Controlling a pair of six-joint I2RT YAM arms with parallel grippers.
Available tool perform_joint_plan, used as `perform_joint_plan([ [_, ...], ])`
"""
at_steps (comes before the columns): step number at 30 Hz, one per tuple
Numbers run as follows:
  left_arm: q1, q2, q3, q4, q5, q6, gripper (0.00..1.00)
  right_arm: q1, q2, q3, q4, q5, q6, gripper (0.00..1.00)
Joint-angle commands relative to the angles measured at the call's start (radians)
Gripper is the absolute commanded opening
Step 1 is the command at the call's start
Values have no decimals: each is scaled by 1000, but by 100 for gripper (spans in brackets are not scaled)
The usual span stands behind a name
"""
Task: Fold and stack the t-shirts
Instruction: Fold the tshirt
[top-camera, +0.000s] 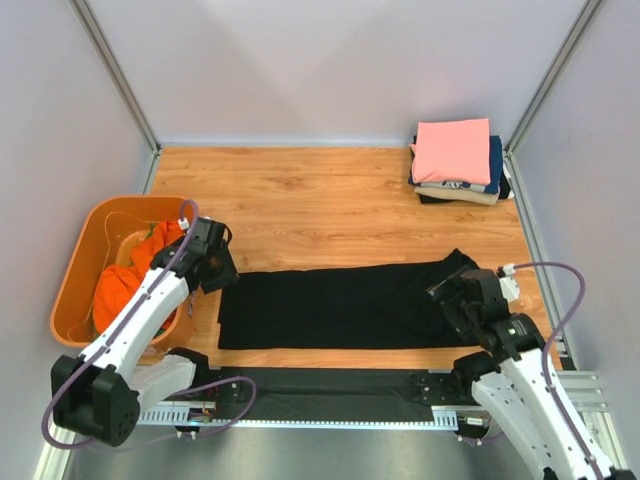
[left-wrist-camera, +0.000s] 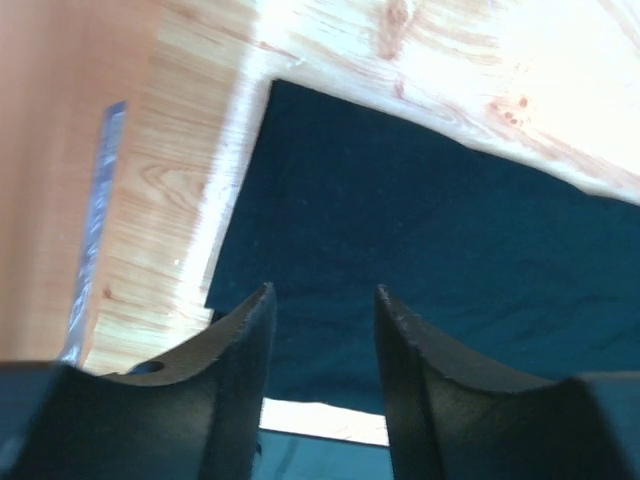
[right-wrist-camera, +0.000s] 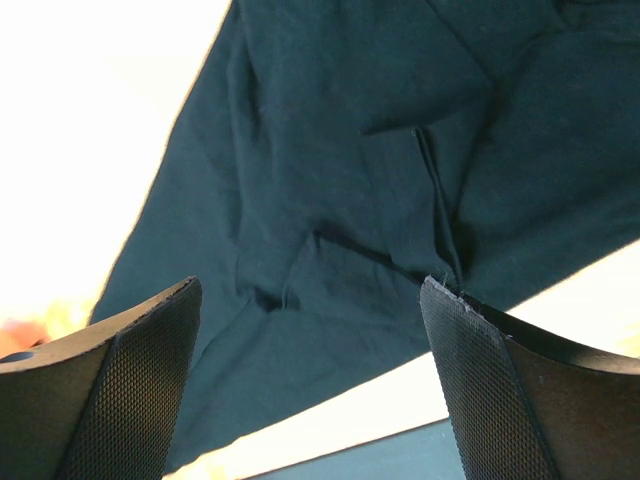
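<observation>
Black t-shirt (top-camera: 340, 305) lies flat, ends below spread left pincer (left-wrist-camera: 322, 295) and spread right pincer (right-wrist-camera: 310, 285).

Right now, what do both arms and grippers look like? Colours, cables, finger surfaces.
The left arm and right arm match: white link shells, black joints and wrists. A grey-purple cable loops off each, the left cable and the right cable. Both grippers are black and two-fingered. The left gripper has smooth, curved fingers. The right gripper has fine mesh-textured pads. Few markings are visible.
</observation>
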Motion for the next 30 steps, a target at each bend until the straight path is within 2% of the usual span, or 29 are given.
perform_joint_plan([
  [1, -43, 91, 43, 53, -14, 12, 49, 4, 149, -1, 189, 24, -4, 91],
  [6, -115, 327, 109, 122, -13, 48, 43, 4, 473, 28, 362, 48, -34, 91],
  [10, -163, 497, 176, 142, 33, 71, 39, 4, 773, 56, 502, -47, -73, 88],
  [11, -172, 523, 184, 145, 43, 75, 38, 7, 826, 67, 527, -108, -82, 85],
  [15, -224, 603, 169, 188, 81, 68, 30, 31, 1031, 203, 577, -171, -159, 73],
  [19, -257, 630, 108, 231, 130, 51, 24, 45, 1226, 408, 553, -194, -228, 74],
  [22, -270, 626, 48, 266, 178, 22, 21, 62, 1433, 579, 547, -257, -258, 73],
  [26, -318, 597, -36, 307, 239, -53, 20, 100, 1630, 899, 479, -291, -304, 72],
  [29, -376, 555, -101, 338, 289, -134, 20, 116, 1774, 1053, 453, -335, -318, 70],
  [30, -402, 528, -128, 369, 334, -156, 20, 117, 1811, 1165, 423, -358, -321, 69],
])
